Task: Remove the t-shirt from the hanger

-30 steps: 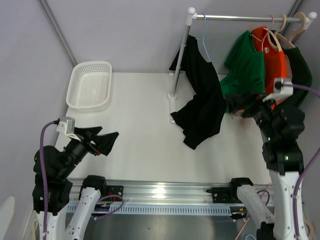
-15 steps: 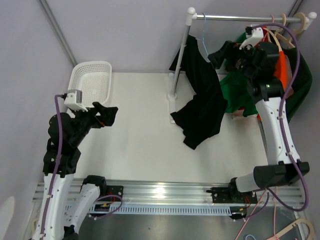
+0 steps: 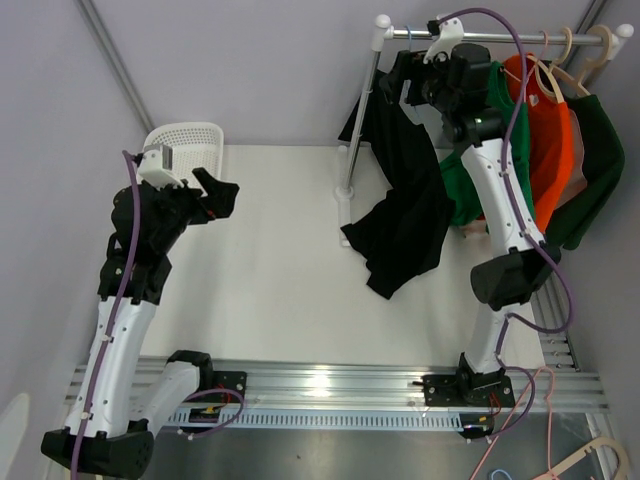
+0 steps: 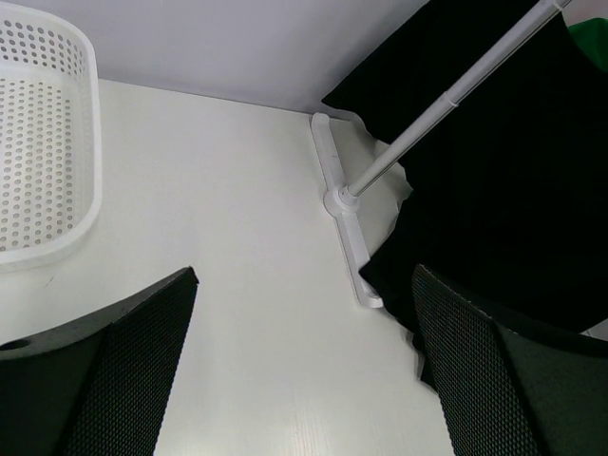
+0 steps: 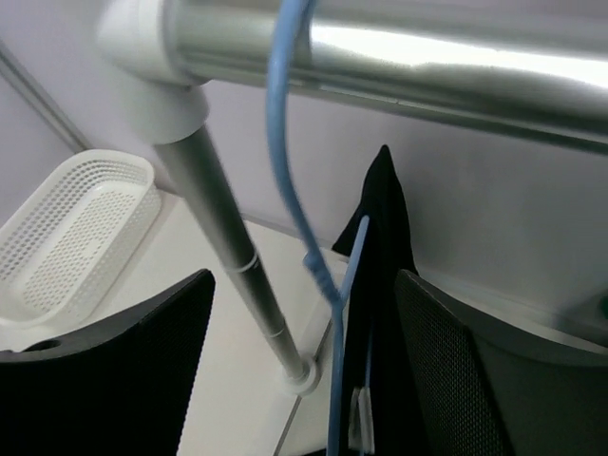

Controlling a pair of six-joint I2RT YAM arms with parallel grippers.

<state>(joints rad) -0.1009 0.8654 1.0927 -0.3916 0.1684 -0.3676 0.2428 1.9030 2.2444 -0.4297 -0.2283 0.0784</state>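
At far left the basket sat at the back corner of the tabletop. The left gripper hovered just beside it, jaws wide apart and holding nothing, well apart from the clothes. Right of the middle, the black t-shirt hung askew on the blue hanger near the pole, and its lower folds seemed to reach the tabletop by the rack's foot. The right gripper was up under the rail, jaws apart and clamped on nothing. I could not tell whether the hook's wire lay between them or just ahead. Further right hung a green shirt and an orange shirt. The risk, as I judged it, was that the thin wire could slide, so closing jaws might pinch it off-centre, shove it along the rail, or knock the rail itself. Lifting the hook would likely carry the t-shirt off with it, since nothing held the cloth.
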